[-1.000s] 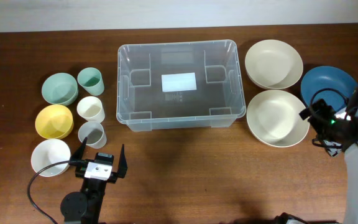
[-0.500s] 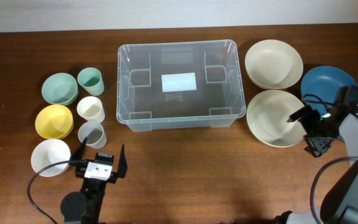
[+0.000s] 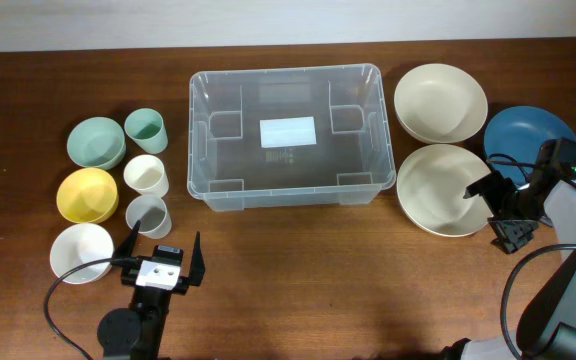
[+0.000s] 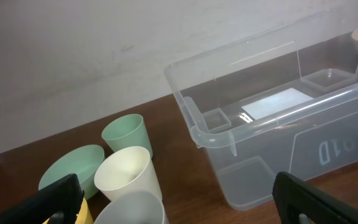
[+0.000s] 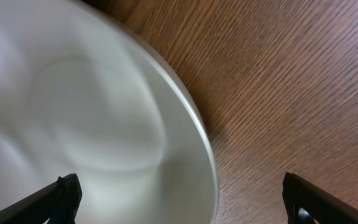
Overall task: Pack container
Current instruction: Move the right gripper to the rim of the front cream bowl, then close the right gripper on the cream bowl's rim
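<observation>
Looking at one container (image 3: 285, 135), clear plastic with a white label on the base, parked dead centre on the tabletop (image 3: 298, 280). Counting three small bowls off at 9 o'clock from it, lined up in a column: green bowl (image 3: 96, 142), yellow bowl (image 3: 87, 194), white bowl (image 3: 81, 252). Right beside those, three cups, also in a column: green cup (image 3: 145, 130), cream cup (image 3: 146, 175), grey cup (image 3: 148, 215). Over at 3 o'clock, two big ones, far cream bowl (image 3: 440, 102) and near cream bowl (image 3: 433, 185), plus one blue bowl (image 3: 528, 132) further out. So nine pieces of tableware total. Spotting the left gripper (image 3: 166, 242) down at 7 o'clock, close by the grey cup, with fingers spread wide and gripping nothing. Then the right gripper (image 3: 485, 213) at 4 o'clock, with fingers wide apart too, straddling the rim of the near cream bowl; can't tell about actual contact.
</observation>
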